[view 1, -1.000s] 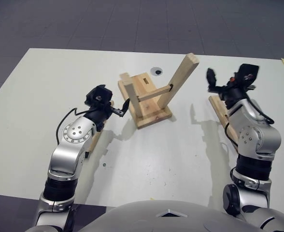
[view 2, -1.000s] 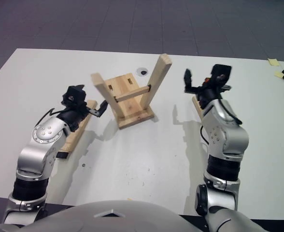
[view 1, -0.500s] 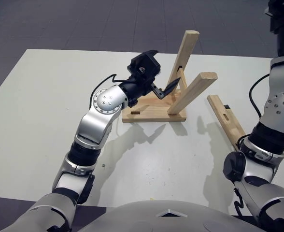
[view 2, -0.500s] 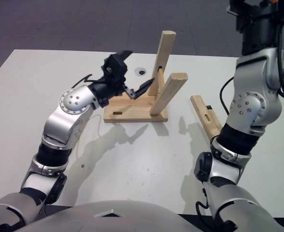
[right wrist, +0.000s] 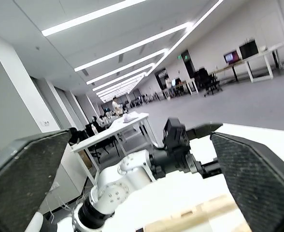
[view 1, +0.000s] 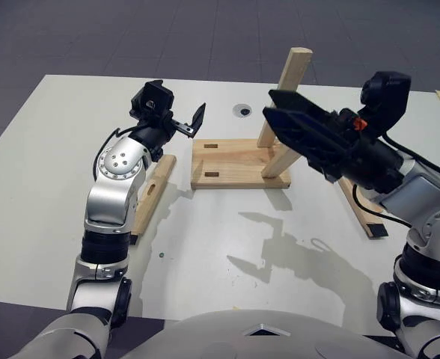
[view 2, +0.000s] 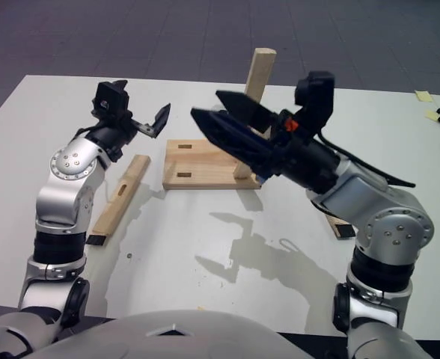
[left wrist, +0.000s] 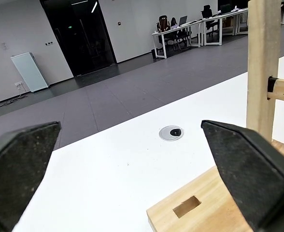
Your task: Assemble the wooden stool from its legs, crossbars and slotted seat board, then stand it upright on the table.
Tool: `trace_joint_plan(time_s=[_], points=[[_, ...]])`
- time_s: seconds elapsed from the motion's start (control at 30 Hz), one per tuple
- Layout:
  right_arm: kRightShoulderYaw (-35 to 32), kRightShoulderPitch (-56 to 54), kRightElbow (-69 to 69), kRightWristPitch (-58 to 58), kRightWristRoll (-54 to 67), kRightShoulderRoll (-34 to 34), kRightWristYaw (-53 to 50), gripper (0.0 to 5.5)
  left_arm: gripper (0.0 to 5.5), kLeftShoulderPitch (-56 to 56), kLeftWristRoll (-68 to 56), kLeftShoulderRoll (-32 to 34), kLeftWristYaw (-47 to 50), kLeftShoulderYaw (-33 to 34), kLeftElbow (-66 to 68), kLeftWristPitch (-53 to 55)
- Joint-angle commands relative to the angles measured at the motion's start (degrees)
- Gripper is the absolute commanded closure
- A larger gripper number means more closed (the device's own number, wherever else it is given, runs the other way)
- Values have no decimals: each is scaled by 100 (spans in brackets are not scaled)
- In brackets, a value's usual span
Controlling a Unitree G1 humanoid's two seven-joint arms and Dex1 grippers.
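Left eye view: the seat board (view 1: 239,173) is laid flat on the table (view 1: 55,149); the left gripper (view 1: 171,123) is held spread near its left end, the right gripper (view 1: 276,123) spread near its right end. Left wrist view: its slot is seen between parted fingers (left wrist: 248,179).

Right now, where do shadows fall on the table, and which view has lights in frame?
Right eye view: the right gripper casts a dark forked shadow on the white table nearer the robot; the seat board shades its near edge. Right wrist view: ceiling light strips glow above the dark fingers.
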Motion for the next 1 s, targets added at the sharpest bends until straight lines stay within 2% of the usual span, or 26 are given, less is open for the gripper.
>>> trace_joint_plan(time_s=[0.03,0.17,0.3,0.4,0.57,0.67,0.83,0.9,1.0], points=[[496,153,423,-57,-1898,-676,-154,11,10,123,73,60,17,2,-99,67],[560,-348,1424,-1099,-3969,-1000,-225,11,10,163,100,27,23,-61,-107,56],[5,-605,1412,-1094,-3251,-505,177,11,10,145,145,-1,-10,-164,-36,4],[6,-115,1136,-692,-2724,-698,906,11,10,153,153,-33,-8,-163,-22,-5],[204,942,1516,-967,-3891,-1193,1508,11,10,219,158,-34,-3,-146,-53,-22],[-154,975,2062,-1398,-4497,-1027,1202,11,10,283,104,14,21,39,-97,-47],[-832,1516,2701,-1905,-5220,-1178,1099,11,10,547,-106,204,91,808,-420,66],[-947,1760,3127,-2110,-5614,-1305,1138,11,10,705,-182,289,115,1067,-526,166],[-875,1929,3459,-2208,-5992,-1480,1397,11,10,1038,-172,495,-16,1112,-710,353]])
